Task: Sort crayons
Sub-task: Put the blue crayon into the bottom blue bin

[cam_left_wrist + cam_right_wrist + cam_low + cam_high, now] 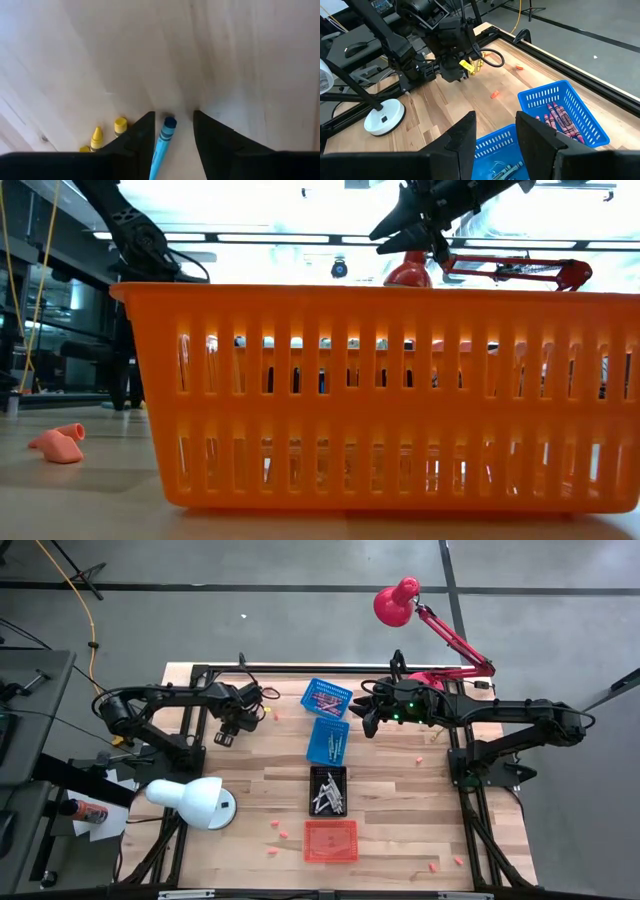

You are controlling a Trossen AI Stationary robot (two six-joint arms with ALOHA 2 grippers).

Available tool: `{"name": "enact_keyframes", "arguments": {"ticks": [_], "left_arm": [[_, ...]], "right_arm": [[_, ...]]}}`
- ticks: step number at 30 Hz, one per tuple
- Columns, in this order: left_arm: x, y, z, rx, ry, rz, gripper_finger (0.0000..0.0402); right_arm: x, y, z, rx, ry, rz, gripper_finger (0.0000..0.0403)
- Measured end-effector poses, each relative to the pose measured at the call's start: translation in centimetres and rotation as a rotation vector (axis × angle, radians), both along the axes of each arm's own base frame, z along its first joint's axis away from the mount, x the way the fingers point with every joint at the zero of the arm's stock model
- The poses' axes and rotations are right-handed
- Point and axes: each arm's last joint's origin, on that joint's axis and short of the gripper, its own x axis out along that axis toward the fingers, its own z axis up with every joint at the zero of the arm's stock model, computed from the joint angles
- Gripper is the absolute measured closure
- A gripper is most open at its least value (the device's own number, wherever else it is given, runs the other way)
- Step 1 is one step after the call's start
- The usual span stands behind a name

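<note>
Left gripper point(172, 145) low over the pale wooden tabletop point(225, 60) near its far left corner, fingers spread to either side of a slim blue paper-wrapped crayon point(164, 142), not yet pinching it. Three yellow crayons point(107, 132) just beside, outside the left finger. Right gripper point(495, 140) parked above the blue slotted plastic baskets point(570, 110), fingers apart, nothing between them.

Best done by centring on the blue stick, closing squarely across its wrapped middle, and keeping clear of the yellow ones so only one colour lifts. Likely destination, as a judgement: the nearer blue basket point(328, 740) already holding blue-green sticks, not the farther one point(327, 697) with pinkish-red crayons.

Left wrist view alone shows the blue crayon between the fingers; from overhead, hidden under the arm. Overhead alone shows the basket row down to the black basket point(328, 790) and orange-red basket point(330, 840). Low view mostly blocked by that orange basket's wall.
</note>
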Motion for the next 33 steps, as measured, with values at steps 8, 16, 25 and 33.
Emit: {"name": "enact_keyframes", "arguments": {"ticks": [8, 16, 25, 33], "left_arm": [[-0.3, 0.5, -0.6, -0.049, 0.032, -0.07, 0.0294], [-0.1, 0.7, -1.2, -0.043, 0.067, -0.043, 0.0327], [0.7, 0.8, -0.4, -0.007, 0.073, 0.017, 0.0394], [4.2, 0.9, 4.5, -0.02, -0.19, 0.244, 0.04]], "right_arm": [[0.0, 0.0, 0.0, 0.007, 0.002, -0.003, 0.0269], [-0.1, 0.0, -0.2, 0.011, 0.022, -0.002, 0.0269], [-0.2, 0.1, -0.6, 0.033, 0.055, 0.008, 0.0269], [-0.2, 0.7, -0.5, -0.058, 0.085, 0.097, 0.0269]]}}
